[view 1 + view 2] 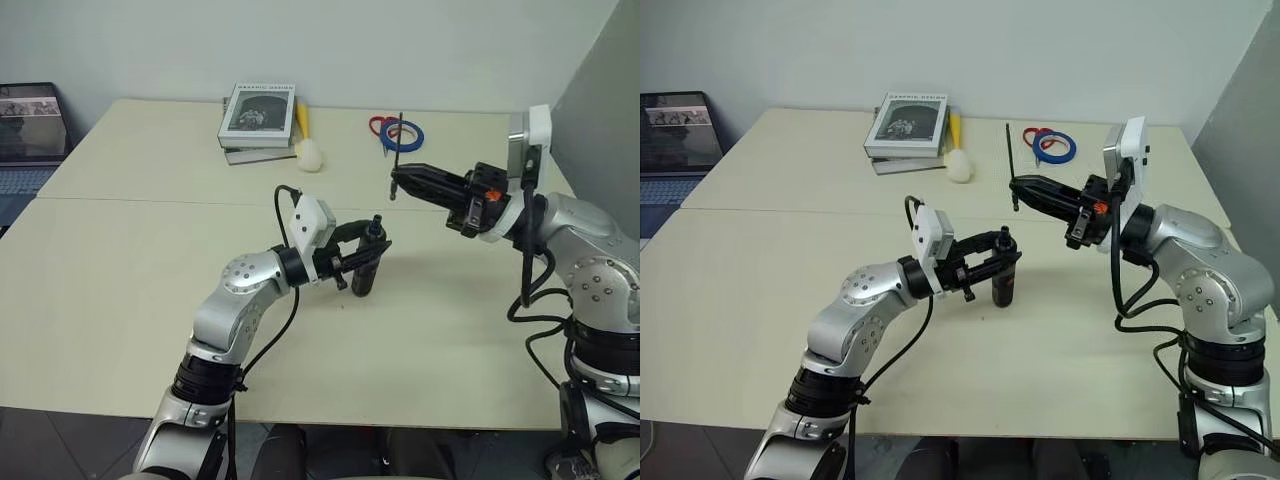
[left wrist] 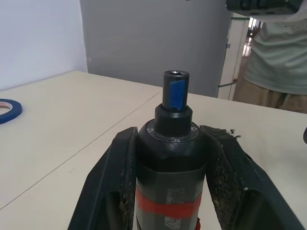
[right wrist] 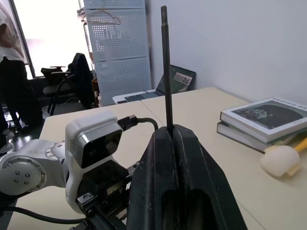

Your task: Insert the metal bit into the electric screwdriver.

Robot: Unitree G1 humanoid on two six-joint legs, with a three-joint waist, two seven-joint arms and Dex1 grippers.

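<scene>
Now the left tool [image 1: 362, 256] clamps the electric screwdriver [image 1: 366, 268] upright while the right tool [image 1: 398, 181] pinches the metal bit [image 1: 399, 143], seemingly short of the socket — alignment next.

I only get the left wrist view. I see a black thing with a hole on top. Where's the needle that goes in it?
Observer: The right tool holds the metal bit upright, up and to the right of the electric screwdriver.
Operator: Is my screwdriver standing on the table?
Observer: No, its bottom end hangs above the table, with the left tool clamped around it.
Operator: What's behind us?
Observer: Stacked books and a tape roll.
</scene>
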